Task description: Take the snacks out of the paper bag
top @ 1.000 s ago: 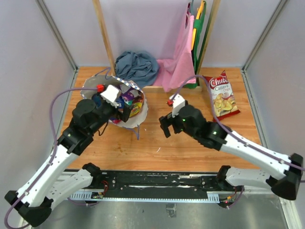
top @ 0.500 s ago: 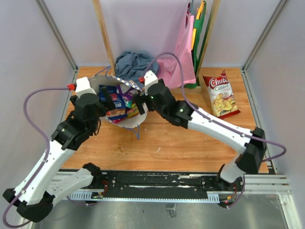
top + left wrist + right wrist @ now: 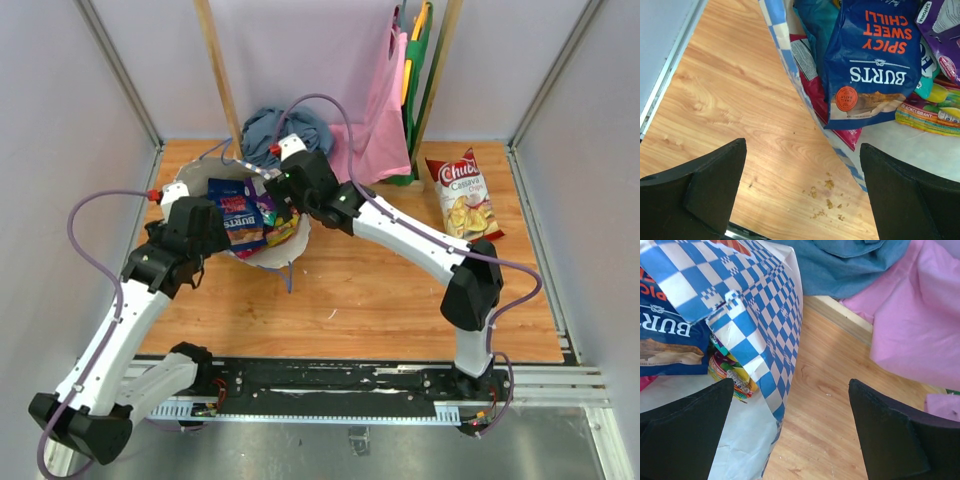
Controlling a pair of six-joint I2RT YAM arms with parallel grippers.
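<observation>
The paper bag stands upright at the back left, its mouth full of snacks. A dark blue Burts packet lies on top of them. In the left wrist view this blue packet overlaps a magenta packet, with purple and striped packets beside it. My left gripper hangs open over the bag's checkered left rim, holding nothing. My right gripper is open and empty at the bag's right rim, straddling paper and wood. The red-and-white Chuds bag lies apart on the right.
A grey-blue cloth lies bunched behind the bag. Pink and green cloth bags hang from a wooden frame at the back. Crumbs dot the wood. Grey walls close in both sides.
My right arm swung from the table's middle up and left to the bag's far right rim. My left gripper drew back from over the bag's mouth to its left side, uncovering the blue packet.
</observation>
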